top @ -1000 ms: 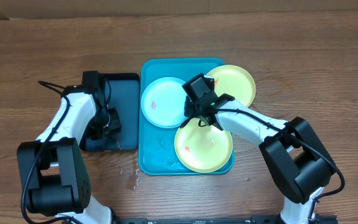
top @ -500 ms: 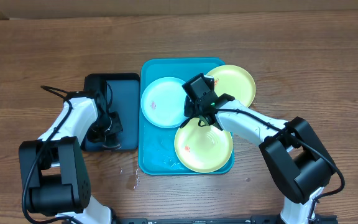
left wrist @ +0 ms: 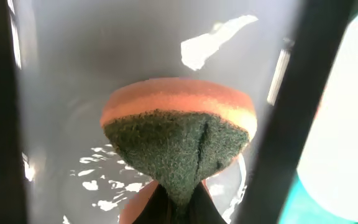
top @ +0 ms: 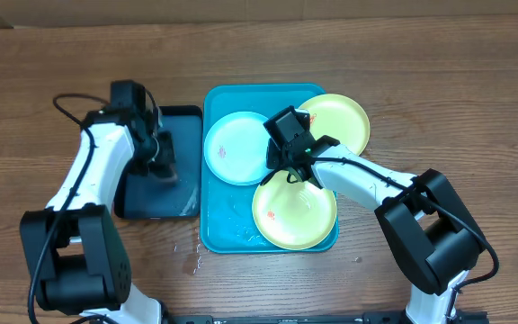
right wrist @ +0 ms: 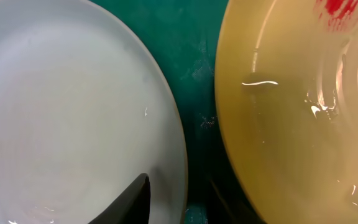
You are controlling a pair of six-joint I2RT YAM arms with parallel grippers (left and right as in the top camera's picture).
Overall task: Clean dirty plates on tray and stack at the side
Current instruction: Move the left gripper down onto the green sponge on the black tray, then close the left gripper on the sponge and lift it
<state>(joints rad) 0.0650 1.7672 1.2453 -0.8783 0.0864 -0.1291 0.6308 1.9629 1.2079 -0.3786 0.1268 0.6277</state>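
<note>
The turquoise tray (top: 212,225) holds the light blue plate (top: 232,148) at its far left and a yellow-green plate (top: 295,216) at the front. A second yellow-green plate (top: 344,121) overhangs the tray's far right corner. All show small red smears. My right gripper (top: 280,164) straddles the light blue plate's right rim, one finger on its inside (right wrist: 182,205), but does not grip it. The wrist view shows that plate (right wrist: 73,106) and a yellow-green one (right wrist: 303,106). My left gripper (top: 160,155) is shut on an orange sponge with a green scouring face (left wrist: 179,140) over the navy tray.
The dark navy tray (top: 183,193) lies left of the turquoise tray, its wet floor (left wrist: 73,93) showing glints under the sponge. Water droplets lie on the wooden table (top: 192,256) near the turquoise tray's front left corner.
My left gripper has moved from the front of the navy tray toward its far side with the sponge. The right arm and the plates have not moved.
</note>
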